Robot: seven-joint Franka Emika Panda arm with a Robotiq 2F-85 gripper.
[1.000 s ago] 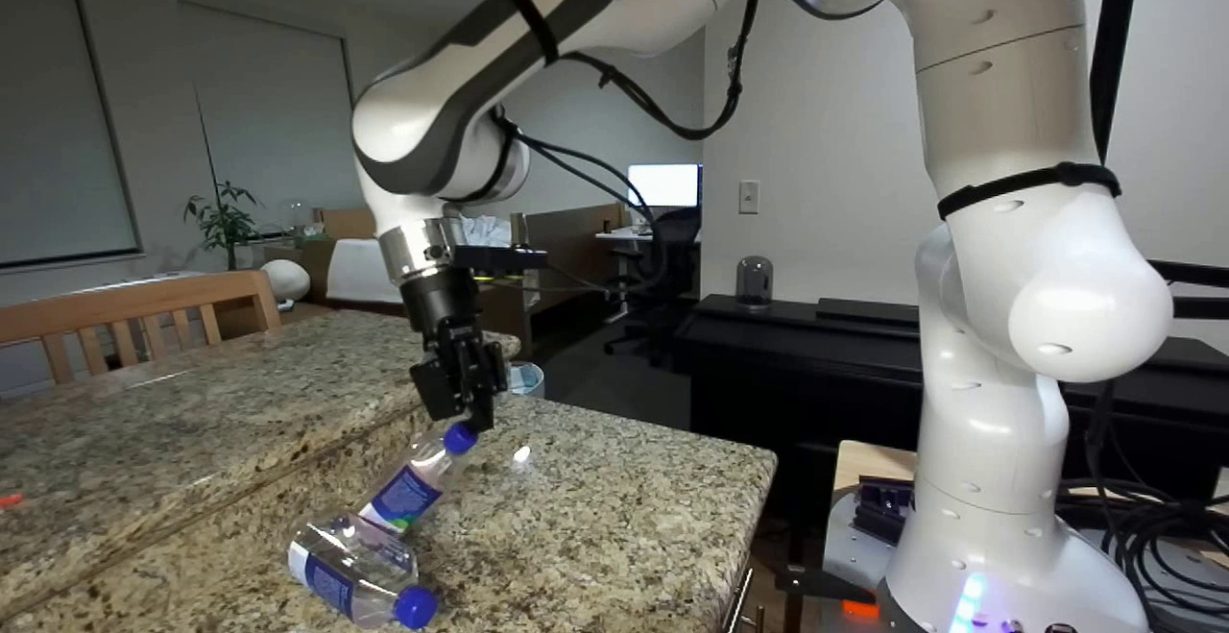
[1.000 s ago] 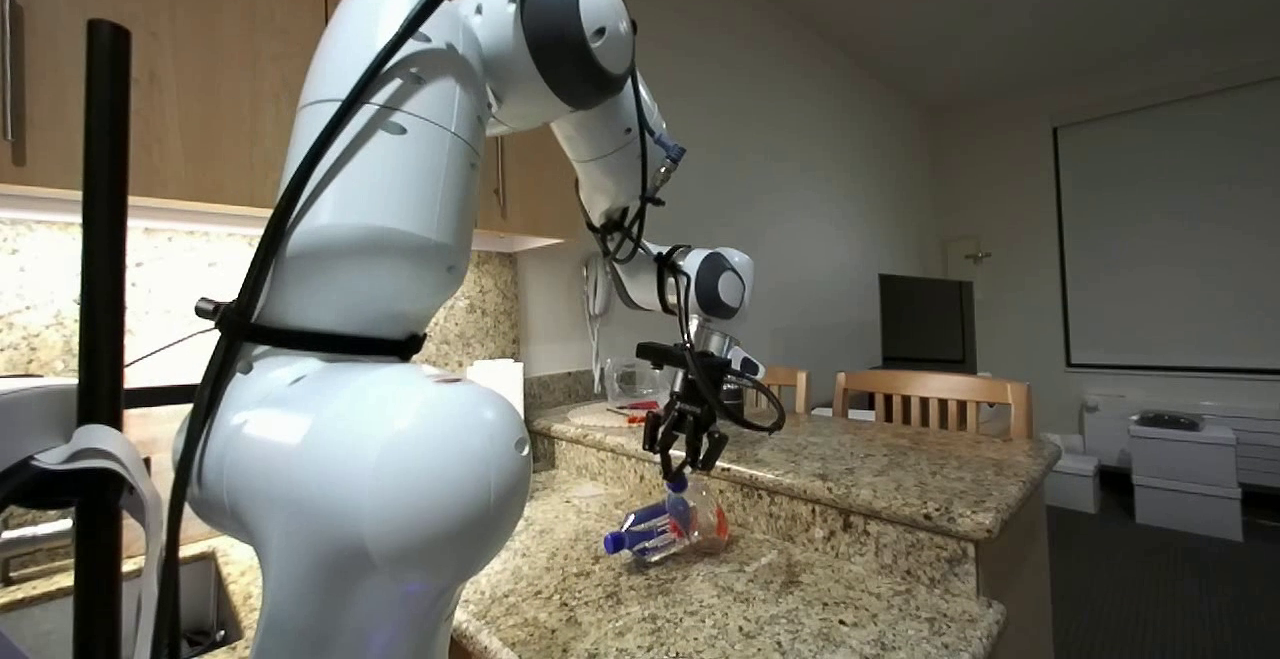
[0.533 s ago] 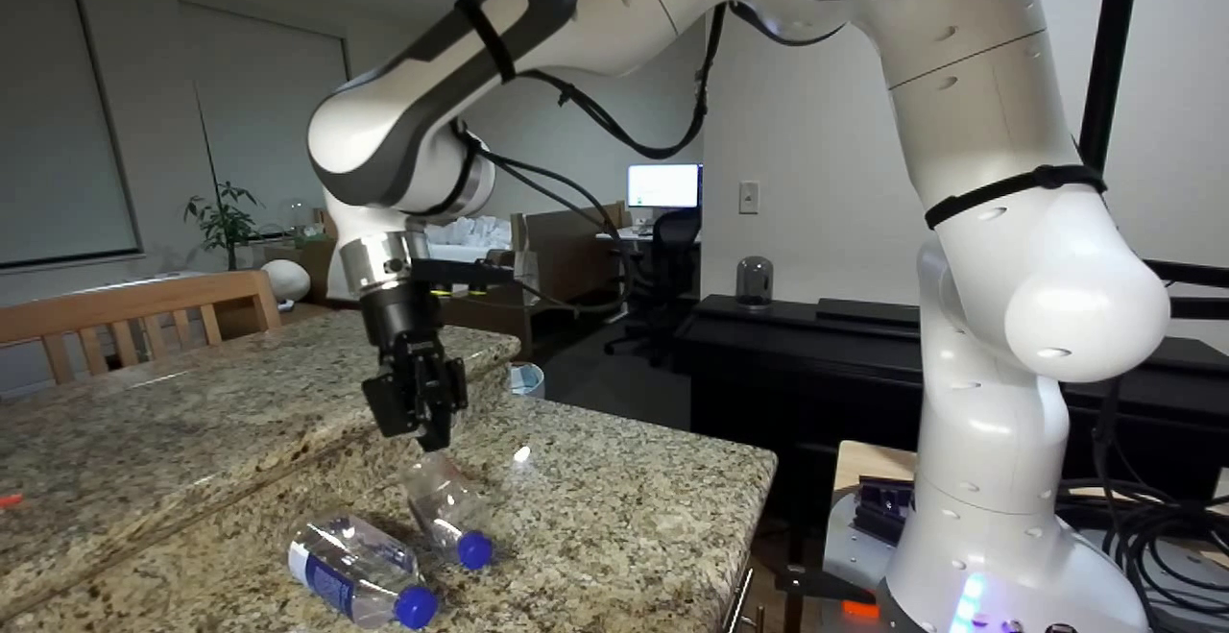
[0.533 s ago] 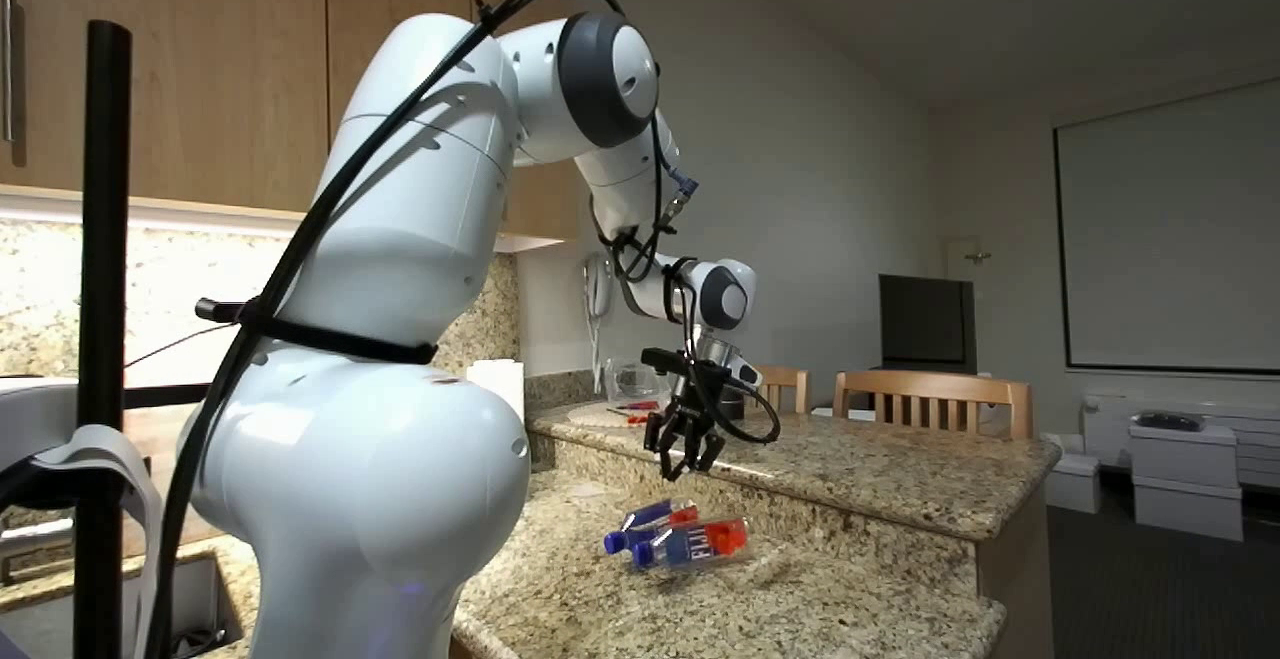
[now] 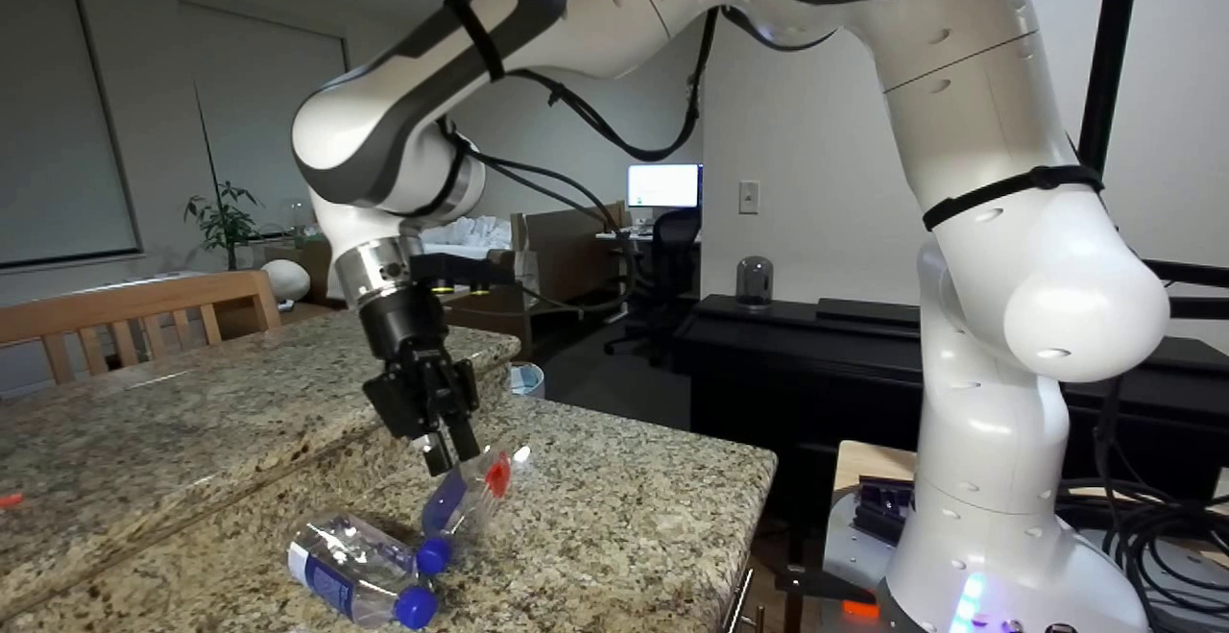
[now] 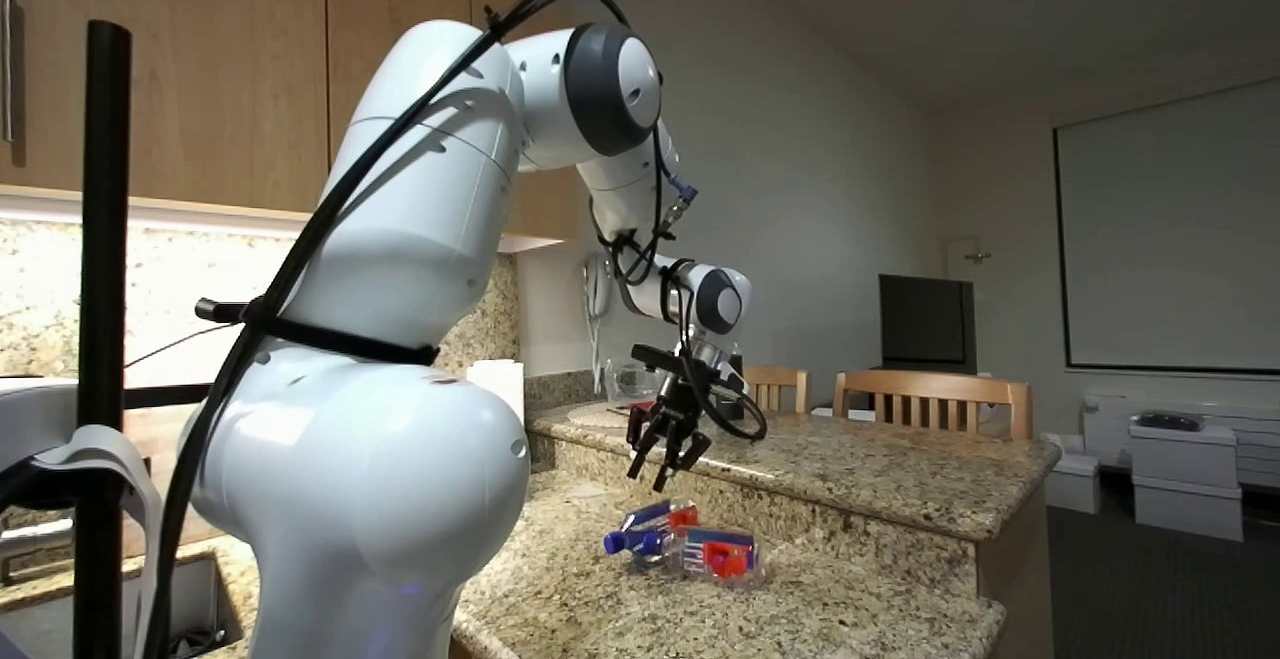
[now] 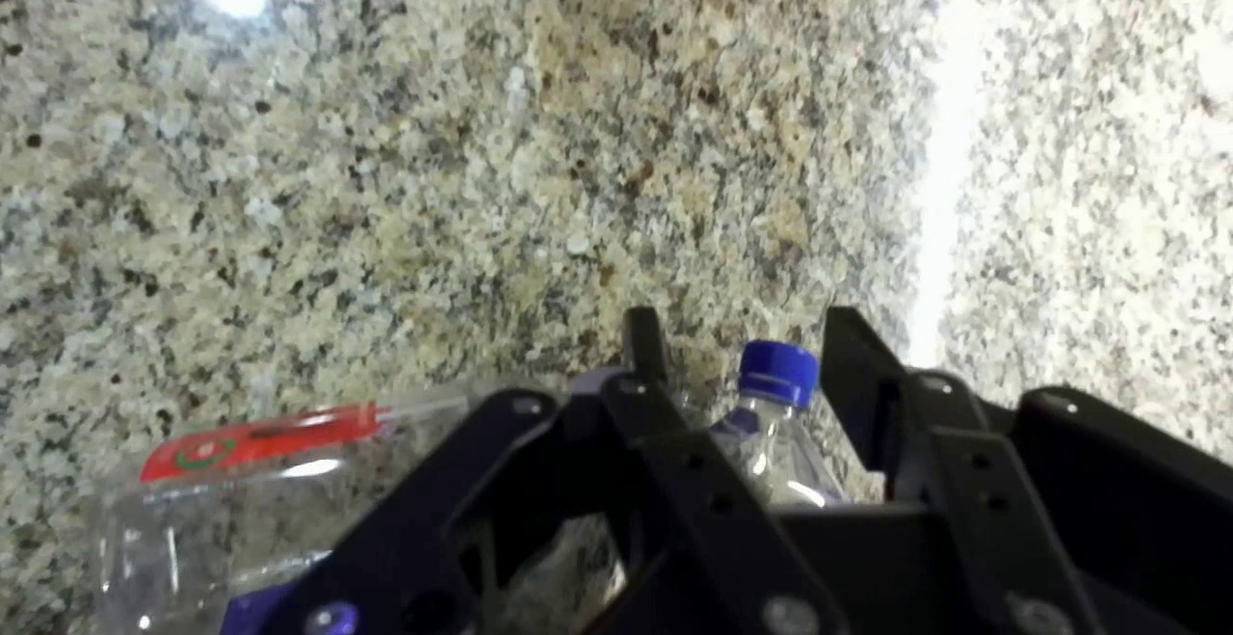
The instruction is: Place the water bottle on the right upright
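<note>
in an exterior view, at the far left, a wooden chair stands beyond the raised ledge, with a plant and a white ball farther back. on the lower counter the left bottle lies on its side, clear with a blue and white band, its neck toward the right. next is the gripper, tilted, pointing down, its fingers spread apart above the right bottle. that is the task's bottle: it lies on its side too, a red patch showing near its far end, its neck just beside the left bottle; whether the two touch cannot be told. in the wrist view its body shows at the left, partly behind the gripper, and a blue cap shows in the gap between the fingers; whose cap cannot be told. farther right come a pale bin past the counter, a lit screen, a dome and the arm.
</note>
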